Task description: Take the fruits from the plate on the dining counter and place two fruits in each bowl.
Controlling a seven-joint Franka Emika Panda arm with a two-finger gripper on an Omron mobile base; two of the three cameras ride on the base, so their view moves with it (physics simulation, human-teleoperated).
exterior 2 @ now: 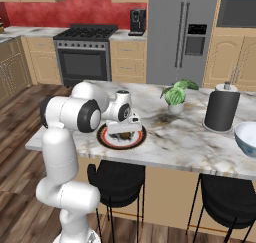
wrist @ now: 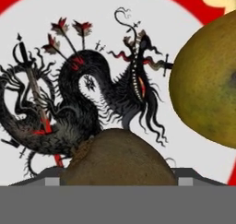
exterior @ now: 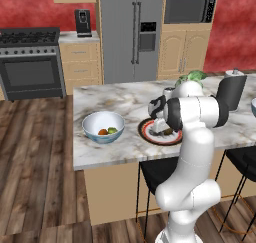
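1. The gripper is down over the plate, which serves as the landmark here; it lies on the dining counter near the counter's front edge.
2. In the hand view a dark brown fruit sits right at the gripper's tips, on the plate's white centre, over the lower edge of the dark dragon-like pattern.
3. The finger tips show on either side of that fruit, about its width apart, but I cannot tell whether they press on it.
4. A yellow-green fruit lies on the same plate, just beside the brown one and apart from it, towards the red ring.
5. From the left base view, a bowl stands on the counter just left of the plate, not touching it; inside it lie an orange fruit and a green fruit, side by side.
6. From the right base view, a second bowl stands well to the right of the plate, at the picture's edge.
7. A potted plant and a dark cylinder stand behind and to the right of the plate.
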